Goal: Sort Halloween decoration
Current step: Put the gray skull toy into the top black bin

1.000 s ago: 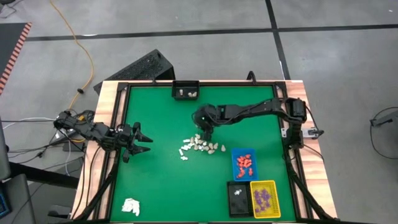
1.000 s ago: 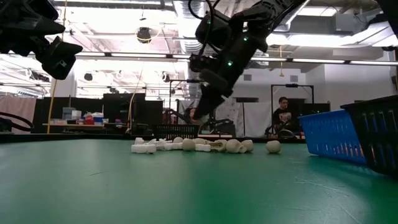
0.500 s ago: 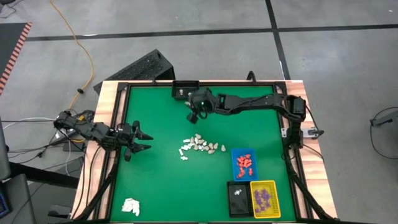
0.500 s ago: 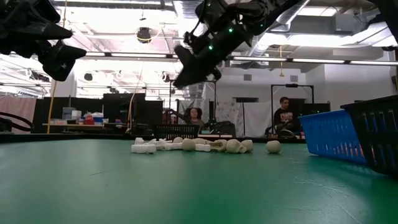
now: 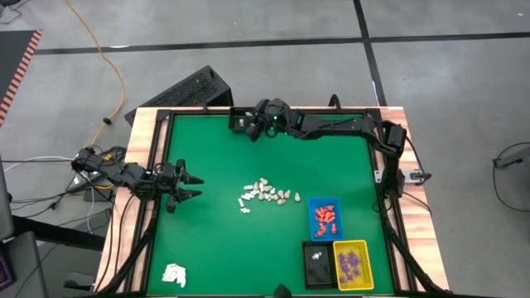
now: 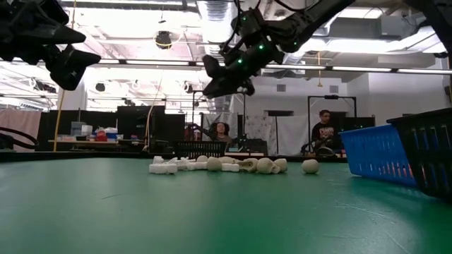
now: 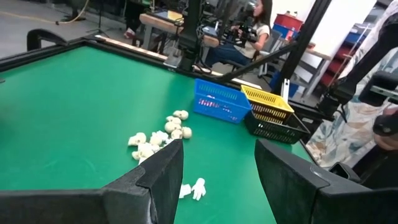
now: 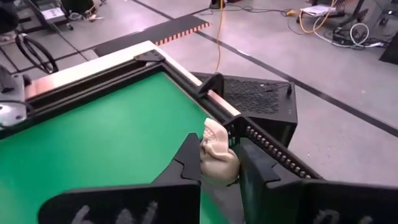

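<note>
My right gripper is at the table's far edge, by the small black tray that holds a few cream pieces. It is shut on a cream skull-shaped figurine and shows high up in the low view. A pile of cream and white decoration pieces lies on the green mat at mid-table and also shows in the left wrist view. My left gripper waits open and empty at the table's left side, its fingers spread apart. My right gripper pinches the cream skull figurine by its two sides between its two fingers, near their free ends. The figurine is lifted clear of the mat and stands upright between the fingers, beside the black tray's wall.
At the near right stand a blue tray with orange-red pieces, a yellow tray with purple pieces and a black tray with a white piece. A white wad lies near the front left corner. People sit beyond the table.
My right gripper has risen from the pile at mid-table and gone toward the table's far edge, over to the black tray there, carrying the cream figurine lifted clear. The pile has stayed where it was.
</note>
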Motion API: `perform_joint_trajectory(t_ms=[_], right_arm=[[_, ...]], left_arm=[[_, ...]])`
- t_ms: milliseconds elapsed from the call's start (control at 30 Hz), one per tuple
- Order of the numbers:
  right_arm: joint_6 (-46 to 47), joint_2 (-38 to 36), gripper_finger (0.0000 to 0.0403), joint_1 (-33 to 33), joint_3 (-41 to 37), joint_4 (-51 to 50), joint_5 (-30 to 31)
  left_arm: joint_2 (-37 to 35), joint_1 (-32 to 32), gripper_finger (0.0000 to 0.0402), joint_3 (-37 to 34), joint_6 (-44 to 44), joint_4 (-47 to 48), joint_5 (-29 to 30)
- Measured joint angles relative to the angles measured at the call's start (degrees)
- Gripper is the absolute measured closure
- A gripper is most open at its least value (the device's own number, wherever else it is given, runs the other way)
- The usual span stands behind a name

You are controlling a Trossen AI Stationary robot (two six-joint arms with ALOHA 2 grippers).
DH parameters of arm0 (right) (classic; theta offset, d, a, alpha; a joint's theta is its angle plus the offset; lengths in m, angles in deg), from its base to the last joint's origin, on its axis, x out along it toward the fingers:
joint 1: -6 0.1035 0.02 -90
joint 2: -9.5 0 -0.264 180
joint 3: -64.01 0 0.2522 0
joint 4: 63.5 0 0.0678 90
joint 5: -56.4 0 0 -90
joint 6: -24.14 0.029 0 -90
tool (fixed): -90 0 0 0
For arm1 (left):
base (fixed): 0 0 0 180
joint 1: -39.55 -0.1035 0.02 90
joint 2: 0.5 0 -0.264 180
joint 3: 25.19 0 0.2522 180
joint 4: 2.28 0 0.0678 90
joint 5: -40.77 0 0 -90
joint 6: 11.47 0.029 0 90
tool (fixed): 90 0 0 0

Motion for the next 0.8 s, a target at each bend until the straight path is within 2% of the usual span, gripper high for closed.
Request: perform_joint_trajectory(t_ms=[300, 467, 567, 800], right_arm=[[2.7, 7.95, 0.0346, -2.45, 0.0, 5.5, 0.7], [5.57, 8.86, 0.0337, -3.74, 0.11, 5.44, 1.7], [5.87, 8.64, 0.0311, -4.7, 0.07, 3.44, 0.47], [6.02, 8.43, 0.0218, -4.56, 0.13, 2.69, -0.15]], left_arm=[[0.0, 0.0, 0.0213, 0.0, 0.51, 0.02, -0.14], [0.0, 0.02, 0.0213, 0.0, -0.4, 0.34, -0.56], [0.0, 0.02, 0.0213, 0.0, -0.02, 0.37, -0.96], [0.0, 0.0, 0.0213, 0.0, 0.4, 0.35, -0.45]])
